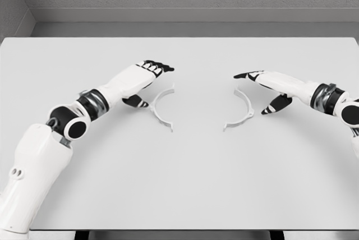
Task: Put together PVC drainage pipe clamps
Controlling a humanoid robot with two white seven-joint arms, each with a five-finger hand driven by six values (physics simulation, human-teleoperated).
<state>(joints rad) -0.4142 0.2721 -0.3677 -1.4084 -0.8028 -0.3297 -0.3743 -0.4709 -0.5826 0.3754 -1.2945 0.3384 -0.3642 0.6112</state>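
Two thin white semicircular plastic clamp halves lie on the pale grey tabletop, left half and right half well apart, open sides facing each other. The left hand hovers beside the left half, the right hand beside the right half, fingers apart, holding nothing. Such thin arcs (lying flat) could skid away if fingertips push before closing.

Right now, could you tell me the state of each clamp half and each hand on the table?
Left clamp half: lying flat on the table, ungrasped, apart from the other half.
Right clamp half: lying flat, ungrasped, its open side facing the left half.
Left hand: open, empty, above and beside the left half.
Right hand: open, empty, beside the right half.
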